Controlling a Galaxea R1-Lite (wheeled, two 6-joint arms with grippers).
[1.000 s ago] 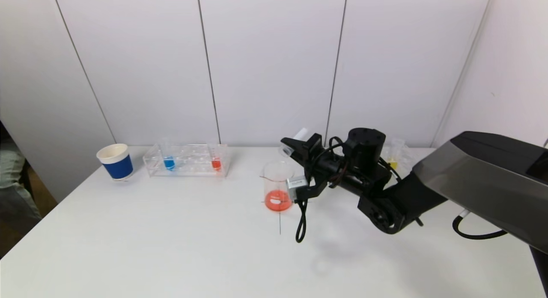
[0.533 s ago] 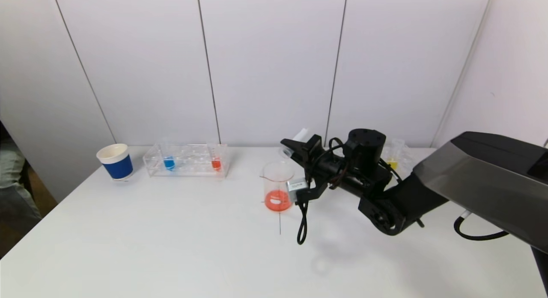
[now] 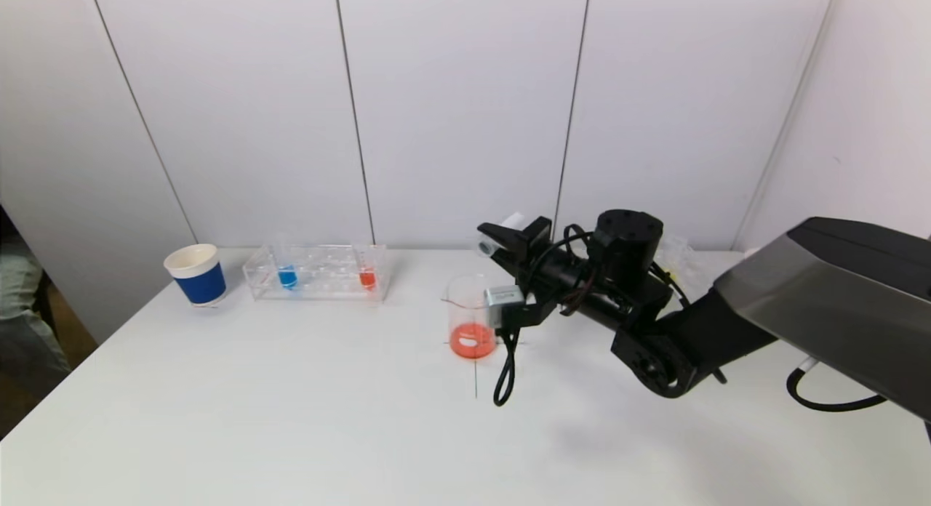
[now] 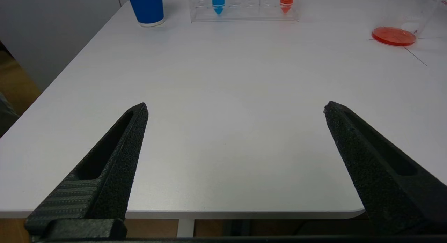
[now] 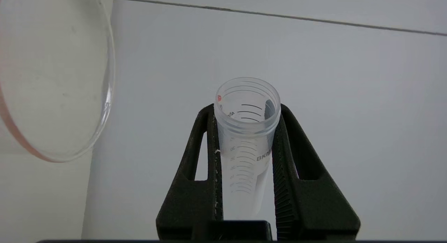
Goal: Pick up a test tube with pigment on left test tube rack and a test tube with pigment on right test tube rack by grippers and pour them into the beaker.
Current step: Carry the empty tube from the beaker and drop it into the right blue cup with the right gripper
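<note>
My right gripper (image 3: pixel 502 243) is shut on a clear test tube (image 3: pixel 486 247) that lies tilted, its mouth just above and behind the beaker's rim. In the right wrist view the test tube (image 5: pixel 244 148) looks empty, with one red drop at its lip, clamped between the fingers (image 5: pixel 209 159). The glass beaker (image 3: pixel 471 313) stands mid-table with orange-red liquid at its bottom; its rim (image 5: pixel 104 79) shows beside the tube. The left test tube rack (image 3: pixel 320 273) holds a blue tube (image 3: pixel 287 275) and a red tube (image 3: pixel 367 276). My left gripper (image 4: pixel 234 108) hangs open over the table's near edge, empty.
A blue paper cup (image 3: pixel 196 275) stands left of the left rack. The right rack (image 3: pixel 682 253) is mostly hidden behind my right arm. A black cable loop (image 3: pixel 503 375) dangles from the right wrist to the table beside the beaker.
My right gripper has risen a little with the tube, lifting its mouth higher above the beaker. The dangling cable shifted with it. The left gripper stays as it was.
</note>
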